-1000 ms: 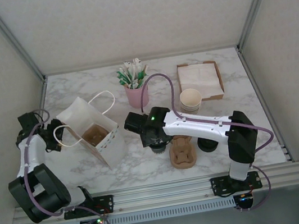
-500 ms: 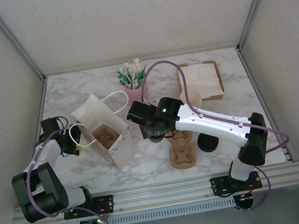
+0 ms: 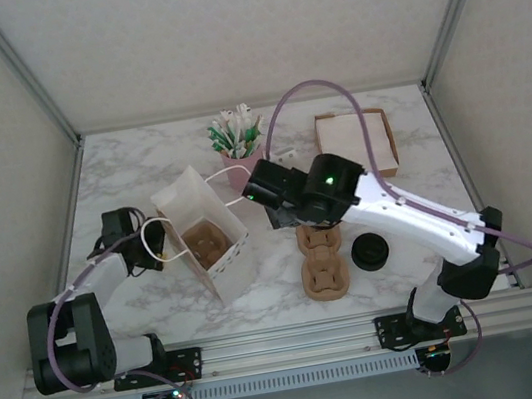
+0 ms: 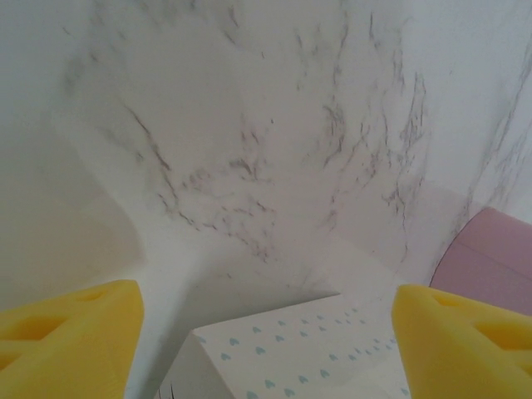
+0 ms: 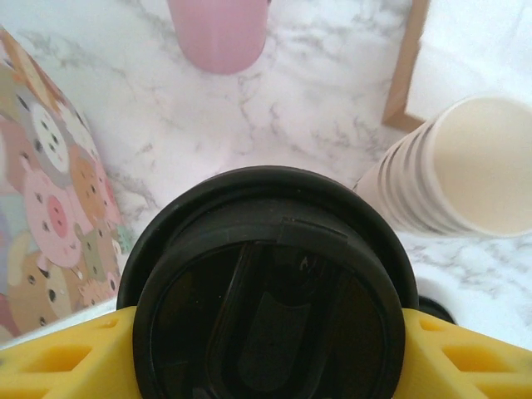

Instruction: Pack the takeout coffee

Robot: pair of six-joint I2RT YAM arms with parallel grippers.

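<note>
Yellow pads [image 4: 75, 324] of your left tool [image 4: 268, 328] stand spread wide at the left edge of the paper bag [image 3: 229, 274], clamping nothing. The bag stands upright on the worktop [image 3: 140, 169], mouth up. Just right of it, your right tool [image 5: 266, 359] pinches the takeout coffee [image 5: 266, 274] at its sides, lid up. Note: the bag mouth lies left of the cup, so judge a leftward carry, then lower with the axis vertical.
</note>
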